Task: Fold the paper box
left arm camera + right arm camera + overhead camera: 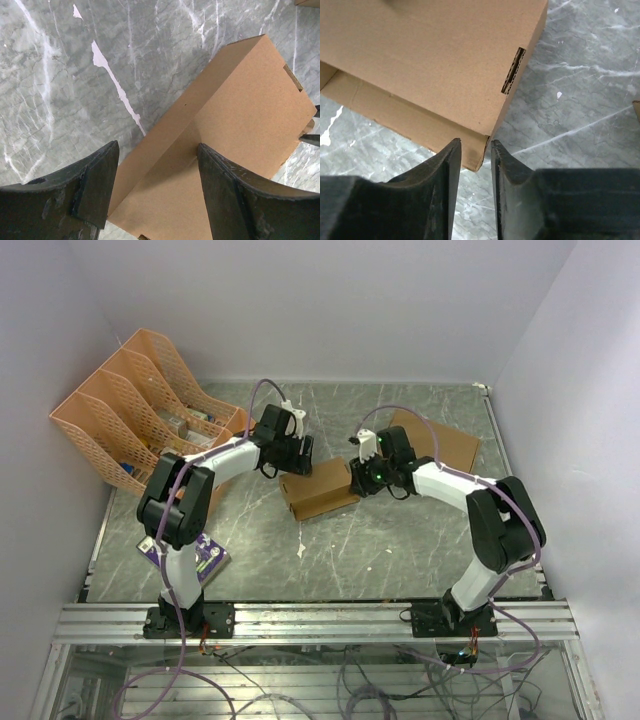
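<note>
Grey marbled surface (400,550), viewed from above. At centre lies the brown box (320,490), set at a slant. Right rear: a flat piece of cardboard (445,443). Left rear corner: orange file racks (120,410). Left front: a purple packet (210,558).

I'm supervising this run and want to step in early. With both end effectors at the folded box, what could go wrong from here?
The right end effector, fingers barely parted, sits at a corner of the paper box; pushing on might crush or shove it. The left end effector stands open over the other end; closing hard could dent the thin walls. Both arms crowd one small box, so they may collide.
</note>
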`<move>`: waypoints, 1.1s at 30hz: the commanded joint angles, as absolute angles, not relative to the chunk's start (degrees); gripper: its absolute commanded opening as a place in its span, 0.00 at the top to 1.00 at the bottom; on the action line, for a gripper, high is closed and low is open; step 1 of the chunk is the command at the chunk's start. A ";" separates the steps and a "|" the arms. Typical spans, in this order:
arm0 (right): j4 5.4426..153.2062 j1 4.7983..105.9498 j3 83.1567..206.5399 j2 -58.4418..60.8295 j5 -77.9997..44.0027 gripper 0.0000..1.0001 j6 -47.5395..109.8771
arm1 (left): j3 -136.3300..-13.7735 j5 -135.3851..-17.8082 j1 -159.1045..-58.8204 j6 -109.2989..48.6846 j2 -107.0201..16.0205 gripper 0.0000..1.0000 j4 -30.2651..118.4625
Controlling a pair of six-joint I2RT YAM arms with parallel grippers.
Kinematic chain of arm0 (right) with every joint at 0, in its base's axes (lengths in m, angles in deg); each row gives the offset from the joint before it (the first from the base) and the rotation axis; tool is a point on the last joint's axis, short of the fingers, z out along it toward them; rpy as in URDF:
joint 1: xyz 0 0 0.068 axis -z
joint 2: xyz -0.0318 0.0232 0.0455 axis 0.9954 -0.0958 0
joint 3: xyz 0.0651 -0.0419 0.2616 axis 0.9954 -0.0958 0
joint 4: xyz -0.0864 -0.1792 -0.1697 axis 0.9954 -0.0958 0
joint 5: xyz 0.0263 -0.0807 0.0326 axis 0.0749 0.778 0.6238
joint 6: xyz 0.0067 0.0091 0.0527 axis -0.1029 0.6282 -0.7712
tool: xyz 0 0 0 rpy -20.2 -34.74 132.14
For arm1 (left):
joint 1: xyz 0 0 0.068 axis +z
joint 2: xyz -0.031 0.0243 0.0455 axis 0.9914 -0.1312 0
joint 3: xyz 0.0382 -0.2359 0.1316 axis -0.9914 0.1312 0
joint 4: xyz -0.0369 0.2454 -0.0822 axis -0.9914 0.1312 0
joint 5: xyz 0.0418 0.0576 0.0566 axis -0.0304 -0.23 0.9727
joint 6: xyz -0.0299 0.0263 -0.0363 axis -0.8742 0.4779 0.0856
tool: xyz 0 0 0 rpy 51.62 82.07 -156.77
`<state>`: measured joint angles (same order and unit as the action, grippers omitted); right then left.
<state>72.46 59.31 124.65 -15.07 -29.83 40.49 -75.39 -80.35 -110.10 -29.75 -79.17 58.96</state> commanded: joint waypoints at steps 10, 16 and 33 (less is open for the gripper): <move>61.26 63.67 126.24 -7.81 -55.10 0.55 62.74 | -78.96 -79.42 -110.62 -30.39 -82.85 0.25 64.92; 37.11 60.93 123.49 -7.14 -61.61 0.83 130.90 | -78.93 -80.52 -110.58 -30.27 -83.72 0.25 64.77; 61.23 54.90 120.39 -15.31 -43.17 1.00 121.06 | -78.43 -81.62 -110.59 -28.84 -84.57 0.26 64.44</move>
